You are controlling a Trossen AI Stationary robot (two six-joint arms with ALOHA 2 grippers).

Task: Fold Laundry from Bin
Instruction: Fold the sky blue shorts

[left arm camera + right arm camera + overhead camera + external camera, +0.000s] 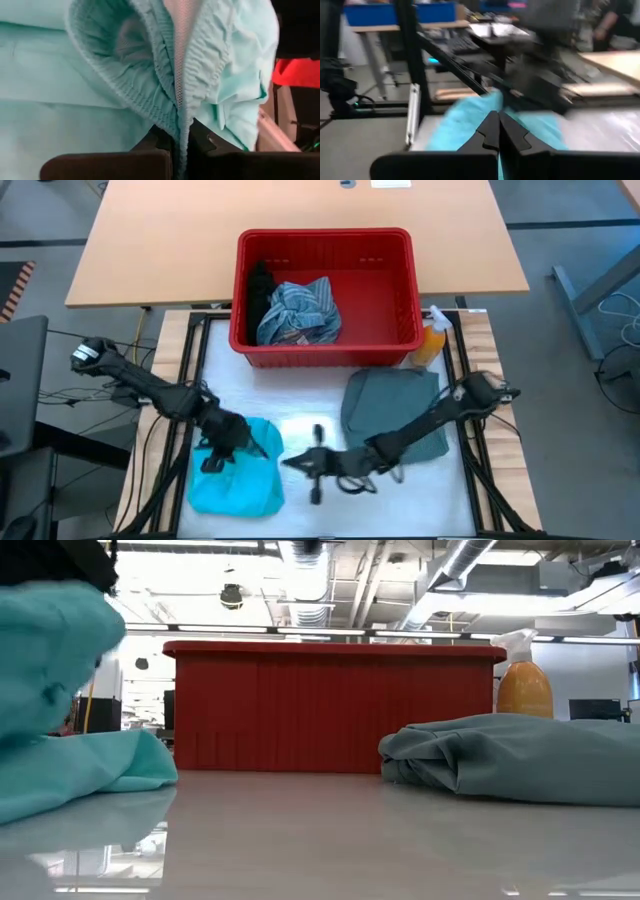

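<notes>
Orange spray bottle, white trigger head, upright at table's 1 o'clock, near white work surface edge. Tan wooden desk beyond, 12 o'clock. Ceiling ducts visible overhead in low view.

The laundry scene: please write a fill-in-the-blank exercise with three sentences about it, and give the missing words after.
1. The left gripper is shut on the elastic hem of the ____ garment.
2. The striped cloth lies inside the ____ bin.
3. The right gripper holds nothing and is ____, between the teal garment and the grey-green garment.

Missing words: teal; red; shut
</notes>
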